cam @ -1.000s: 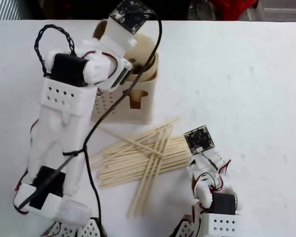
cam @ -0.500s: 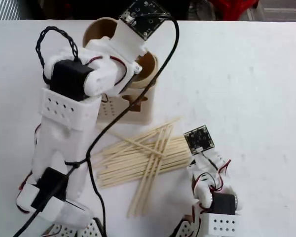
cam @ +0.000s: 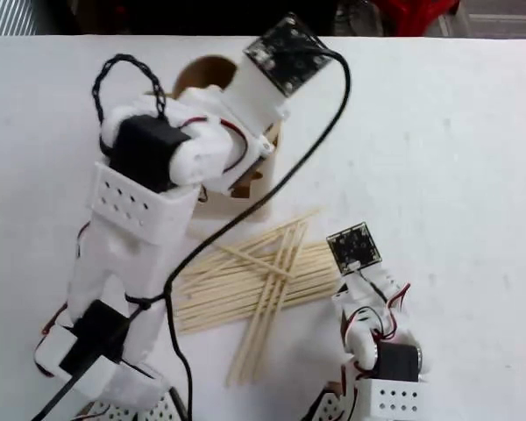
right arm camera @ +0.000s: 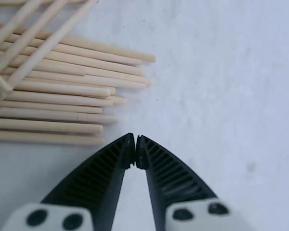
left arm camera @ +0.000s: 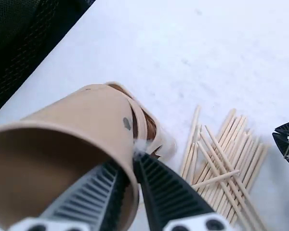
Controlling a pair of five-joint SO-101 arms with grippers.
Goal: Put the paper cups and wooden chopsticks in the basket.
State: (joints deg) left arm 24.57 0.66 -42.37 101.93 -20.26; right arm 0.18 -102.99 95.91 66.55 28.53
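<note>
My left gripper (left arm camera: 134, 156) is shut on the rim of a brown paper cup (left arm camera: 72, 134), which is held tilted above the table. In the high view that cup (cam: 206, 72) peeks out behind the left arm (cam: 140, 202), over the cream basket (cam: 261, 196). Just beyond the held cup, a second cup (left arm camera: 147, 126) sits in the basket. The wooden chopsticks (cam: 245, 281) lie in a loose pile in front of the basket. Close beside their ends (right arm camera: 62, 91), my right gripper (right arm camera: 135, 151) is shut with nothing in it, low over the table.
The left arm's black cable (cam: 272, 189) loops across the basket and the chopstick pile. The right arm (cam: 373, 338) sits at the near edge. Bare white table (cam: 438, 158) spreads to the right.
The left arm's wrist has swung to the right, carrying the held cup with it and covering more of the basket. The right arm has not moved.
</note>
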